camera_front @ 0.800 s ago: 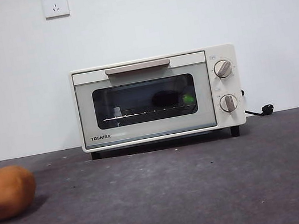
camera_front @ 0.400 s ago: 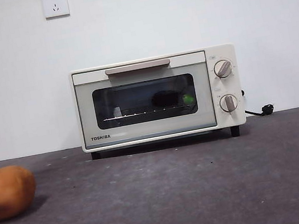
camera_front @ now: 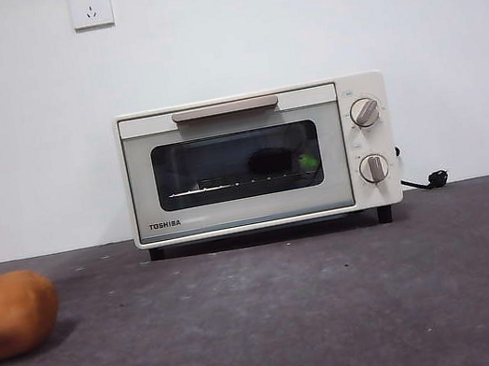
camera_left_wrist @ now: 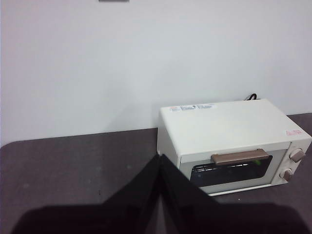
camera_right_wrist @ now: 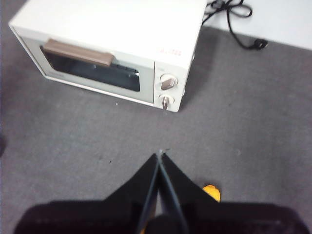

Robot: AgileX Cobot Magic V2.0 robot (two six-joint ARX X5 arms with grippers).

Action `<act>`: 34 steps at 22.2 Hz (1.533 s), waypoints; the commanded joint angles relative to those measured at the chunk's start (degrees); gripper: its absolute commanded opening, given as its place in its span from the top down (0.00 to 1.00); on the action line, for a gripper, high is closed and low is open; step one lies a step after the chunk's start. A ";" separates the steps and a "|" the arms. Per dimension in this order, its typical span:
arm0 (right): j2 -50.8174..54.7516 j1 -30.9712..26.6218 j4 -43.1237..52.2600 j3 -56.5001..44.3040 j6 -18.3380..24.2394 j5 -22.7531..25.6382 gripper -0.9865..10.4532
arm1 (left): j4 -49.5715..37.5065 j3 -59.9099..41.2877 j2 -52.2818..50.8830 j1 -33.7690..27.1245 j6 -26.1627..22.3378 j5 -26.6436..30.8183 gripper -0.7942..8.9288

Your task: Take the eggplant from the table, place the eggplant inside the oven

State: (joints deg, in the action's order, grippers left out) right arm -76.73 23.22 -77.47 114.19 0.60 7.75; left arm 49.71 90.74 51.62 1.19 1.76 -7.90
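Orange-brown round potato (camera_front: 10, 313) sits nearest on the dark grey mottled desk (camera_front: 344, 317), nothing on it moving since a second ago. Both arms hang back: left gripper (camera_left_wrist: 161, 157) and right gripper (camera_right_wrist: 159, 154) clenched, empty. Behind, the cream-white toaster oven (camera_front: 258, 160) is closed, dark purple eggplant (camera_front: 274, 161) resting inside on the rack (job looks finished).

A plain white wall (camera_front: 28, 136) rises behind the dark grey worktop (camera_front: 344, 317). 2 white sockets (camera_front: 90, 6) sit high on it, lit evenly.
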 commanded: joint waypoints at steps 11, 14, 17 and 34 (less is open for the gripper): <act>-9.07 0.04 -0.96 -0.02 -0.57 0.24 0.91 | -0.74 -0.15 -0.26 0.24 -2.43 0.04 0.92; -10.40 0.00 -0.92 -0.02 -0.57 0.24 0.91 | -2.25 -0.15 -0.66 0.11 -5.79 0.09 0.92; -11.28 0.00 -0.59 -0.02 -0.57 0.24 0.91 | -4.44 -0.15 -2.51 -0.17 -10.21 0.09 0.92; -11.52 -0.02 -0.15 -0.02 -0.57 0.24 0.91 | -35.69 -39.47 -30.99 -3.30 -15.80 0.00 0.92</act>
State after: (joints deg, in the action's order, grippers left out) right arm -88.01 23.22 -77.47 114.19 0.60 7.75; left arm 14.26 53.65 20.82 -1.87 -14.94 -8.01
